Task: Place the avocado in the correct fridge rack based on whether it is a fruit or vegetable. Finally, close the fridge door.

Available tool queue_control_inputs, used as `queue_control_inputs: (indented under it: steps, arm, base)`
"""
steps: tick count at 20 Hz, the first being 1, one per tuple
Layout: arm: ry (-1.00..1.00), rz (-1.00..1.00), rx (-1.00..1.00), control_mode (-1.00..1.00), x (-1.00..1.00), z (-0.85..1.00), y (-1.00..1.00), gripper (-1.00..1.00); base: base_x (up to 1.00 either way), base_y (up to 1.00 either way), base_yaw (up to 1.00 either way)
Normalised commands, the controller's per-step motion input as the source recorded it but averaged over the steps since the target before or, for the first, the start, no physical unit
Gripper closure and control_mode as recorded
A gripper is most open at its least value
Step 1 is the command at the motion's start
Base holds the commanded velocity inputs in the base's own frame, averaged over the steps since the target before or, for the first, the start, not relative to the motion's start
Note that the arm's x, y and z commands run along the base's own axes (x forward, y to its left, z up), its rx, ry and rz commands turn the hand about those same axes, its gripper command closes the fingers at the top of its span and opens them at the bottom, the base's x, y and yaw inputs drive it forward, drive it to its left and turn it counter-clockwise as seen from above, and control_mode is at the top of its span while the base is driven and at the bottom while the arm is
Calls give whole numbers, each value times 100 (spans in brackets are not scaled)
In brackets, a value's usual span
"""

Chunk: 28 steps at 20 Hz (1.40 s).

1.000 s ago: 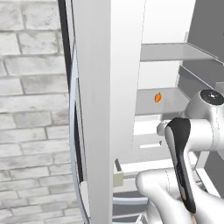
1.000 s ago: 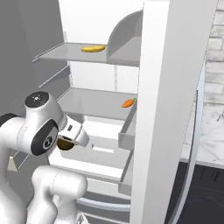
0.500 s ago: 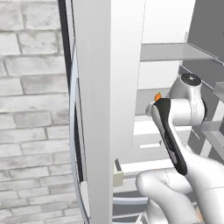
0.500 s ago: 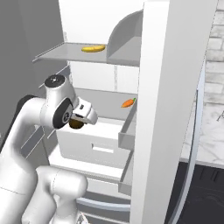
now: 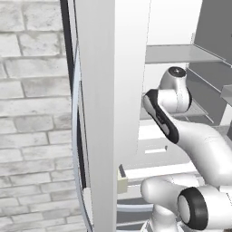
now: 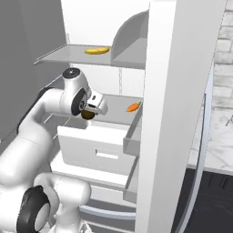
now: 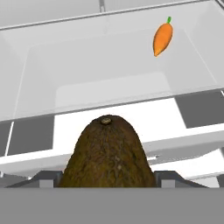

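arm risen toward fridge rack (image 6: 119,101); gripper (image 6: 91,112) jaws clamped on avocado (image 7: 107,155), carrot (image 7: 162,38) ahead.

The gripper (image 6: 93,109) sits inside the open fridge at the near left edge of the fridge rack (image 6: 119,102), with the avocado (image 6: 87,115) lodged between its jaws, above the drawer (image 6: 98,150) that stands out below the rack. The carrot (image 6: 132,107) lies on the rack, to the right of the gripper and farther in. On the shelf above (image 6: 68,54), the banana (image 6: 97,50) lies towards the back. In the hand view, the avocado (image 7: 106,155) is nearest, the carrot (image 7: 162,37) far and to the right.
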Motion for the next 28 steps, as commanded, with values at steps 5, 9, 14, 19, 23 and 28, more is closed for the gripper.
queue_control_inputs:
  steps: [5,9,14,19,23,28]
  arm:
    - [0,0,-1,-100,86,-29,3,100]
    - [0,0,-3,-100,67,-45,1,100]
    - [0,0,-4,-100,54,-42,3,100]
    - [0,0,0,-100,62,-25,0,100]
    - [0,0,0,-100,66,-28,0,100]
    - [0,0,-1,-100,64,-35,0,100]
  base:
    - [0,0,0]
    - [0,0,0]
    - [0,0,0]
    - [0,0,0]
    - [0,0,0]
    - [0,0,0]
